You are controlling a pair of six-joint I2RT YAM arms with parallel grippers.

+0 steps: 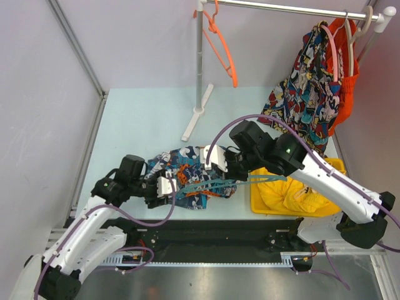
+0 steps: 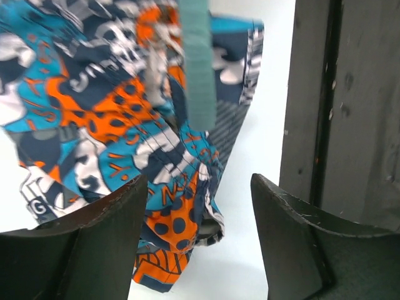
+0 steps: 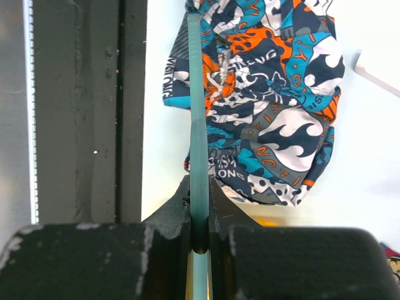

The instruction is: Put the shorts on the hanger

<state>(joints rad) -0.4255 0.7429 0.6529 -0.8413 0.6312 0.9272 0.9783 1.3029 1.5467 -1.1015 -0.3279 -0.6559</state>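
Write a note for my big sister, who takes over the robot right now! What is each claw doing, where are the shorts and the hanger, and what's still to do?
Left gripper: open, with a bunched edge of the shorts between its fingers, not pinched.
Right gripper: shut on the teal hanger, holding its bar low along one edge of the shorts.
The shorts lie crumpled on the table, between the two grippers.
Done: the hanger is in hand and at the shorts.
Left: get the shorts onto the hanger; they do not hang from it yet.
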